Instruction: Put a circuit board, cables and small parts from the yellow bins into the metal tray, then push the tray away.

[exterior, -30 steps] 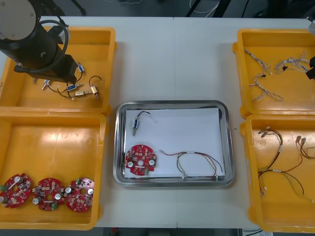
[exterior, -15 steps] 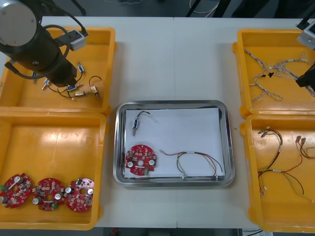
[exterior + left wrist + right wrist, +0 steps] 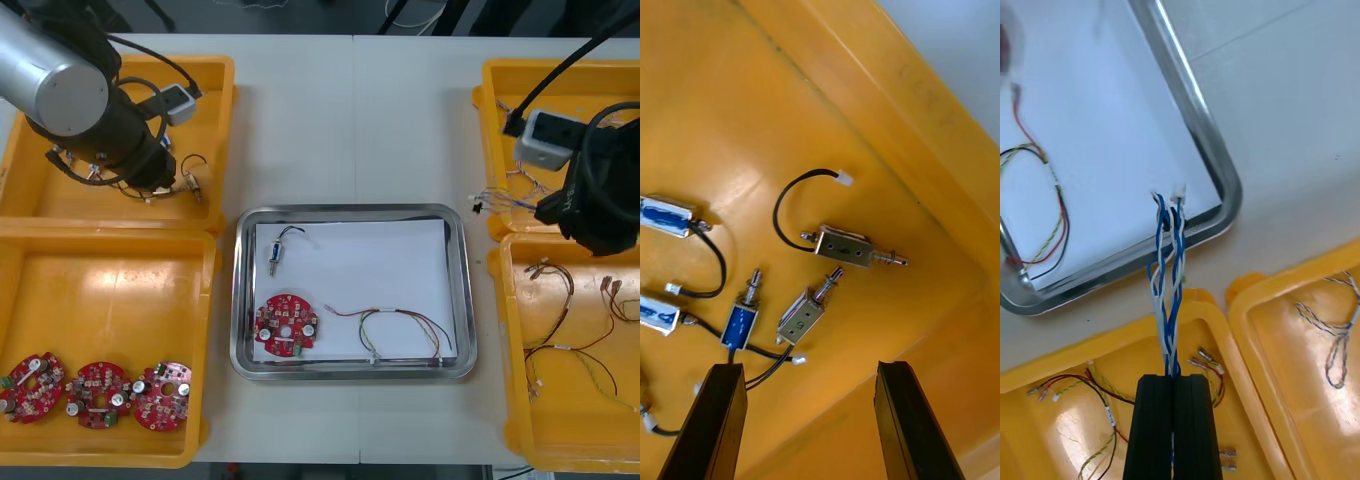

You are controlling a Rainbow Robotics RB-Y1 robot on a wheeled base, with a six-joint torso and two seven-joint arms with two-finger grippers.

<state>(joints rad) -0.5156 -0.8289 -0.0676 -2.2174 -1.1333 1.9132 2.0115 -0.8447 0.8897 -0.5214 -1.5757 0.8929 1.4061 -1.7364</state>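
Note:
My right gripper (image 3: 1174, 379) is shut on a twisted blue and white cable (image 3: 1169, 285), which hangs over the rim between the right bins and the corner of the metal tray (image 3: 1225, 187). In the front view the cable's end (image 3: 480, 202) sticks out left of the right arm (image 3: 600, 200), just right of the tray (image 3: 460, 300). The white-lined tray holds a red circuit board (image 3: 286, 325), a red and yellow cable (image 3: 400, 328) and a small metal part (image 3: 275, 252). My left gripper (image 3: 811, 375) is open above small metal parts (image 3: 854, 249) in the far left bin (image 3: 60, 200).
Three circuit boards (image 3: 95, 390) lie in the near left bin (image 3: 120, 290). More blue and white cables (image 3: 535, 185) stay in the far right bin (image 3: 500, 100). Red and yellow cables (image 3: 560, 350) lie in the near right bin (image 3: 520, 420). Bare table lies beyond the tray.
The right arm has swung in from the right edge toward the tray, lifting the blue and white cable out of the far right bin. The left arm turned slightly over its bin.

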